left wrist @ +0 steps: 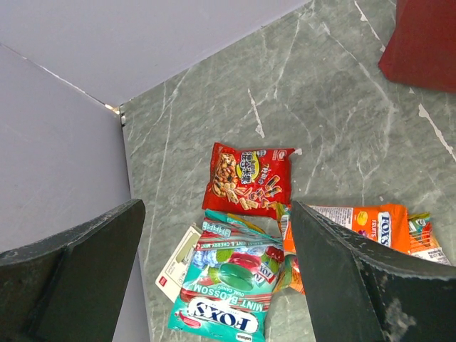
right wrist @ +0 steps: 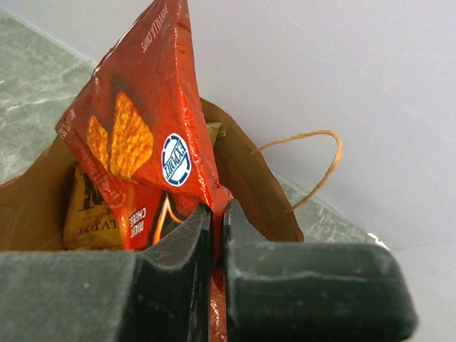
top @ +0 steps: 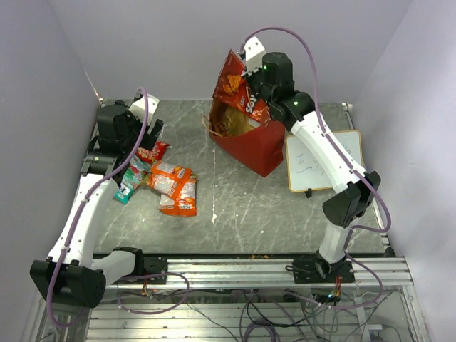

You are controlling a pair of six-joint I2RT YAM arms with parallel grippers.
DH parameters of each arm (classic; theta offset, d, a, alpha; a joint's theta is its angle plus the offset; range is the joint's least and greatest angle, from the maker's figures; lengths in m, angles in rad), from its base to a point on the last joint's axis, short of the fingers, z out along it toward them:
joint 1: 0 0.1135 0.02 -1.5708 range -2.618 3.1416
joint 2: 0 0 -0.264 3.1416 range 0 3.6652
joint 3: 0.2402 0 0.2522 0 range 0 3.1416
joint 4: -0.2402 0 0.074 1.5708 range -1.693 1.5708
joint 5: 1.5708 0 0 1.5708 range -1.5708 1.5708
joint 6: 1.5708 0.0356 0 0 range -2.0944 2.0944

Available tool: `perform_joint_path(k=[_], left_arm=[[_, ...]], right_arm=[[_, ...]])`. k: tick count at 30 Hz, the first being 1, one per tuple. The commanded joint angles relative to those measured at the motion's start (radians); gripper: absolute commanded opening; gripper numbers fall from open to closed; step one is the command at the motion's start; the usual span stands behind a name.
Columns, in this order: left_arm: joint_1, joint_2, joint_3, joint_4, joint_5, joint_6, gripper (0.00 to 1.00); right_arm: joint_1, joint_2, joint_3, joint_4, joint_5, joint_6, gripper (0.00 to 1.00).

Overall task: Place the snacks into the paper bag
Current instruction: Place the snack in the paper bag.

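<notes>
Right hand (right wrist: 214, 214) pinches a red chip bag (right wrist: 142, 121) over the paper bag (top: 260, 146); left hand (left wrist: 214, 278) hangs spread above packets (top: 172, 184) on the grey marbled bench (top: 249, 206), lilac walls (top: 178, 43) around.

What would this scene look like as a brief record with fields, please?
right gripper: shut on chip bag, lower end at the paper bag mouth
inside bag: yellow packet
left gripper: open, above red packet
also loose: teal mint packet, orange packets
beside bag: whiteboard
</notes>
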Motion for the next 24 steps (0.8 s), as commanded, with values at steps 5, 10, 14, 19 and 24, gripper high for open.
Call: perform_joint_path(k=[5, 10, 14, 19, 24], left_arm=[[0.006, 0.024, 0.004, 0.019, 0.047, -0.016, 0.94], [0.006, 0.055, 0.016, 0.035, 0.093, -0.022, 0.92], [0.006, 0.077, 0.028, 0.071, 0.159, -0.057, 0.91], [0.006, 0.127, 0.070, 0.112, 0.253, -0.151, 0.89], [0.006, 0.186, 0.117, 0.173, 0.334, -0.281, 0.87]], right_arm=[[0.001, -0.022, 0.017, 0.102, 0.025, 0.007, 0.00], [0.001, -0.034, -0.026, 0.136, 0.032, 0.004, 0.00], [0.001, -0.046, -0.073, 0.173, 0.031, 0.000, 0.00], [0.001, -0.058, -0.117, 0.178, 0.025, 0.004, 0.00], [0.000, -0.095, -0.181, 0.224, 0.036, -0.004, 0.00]])
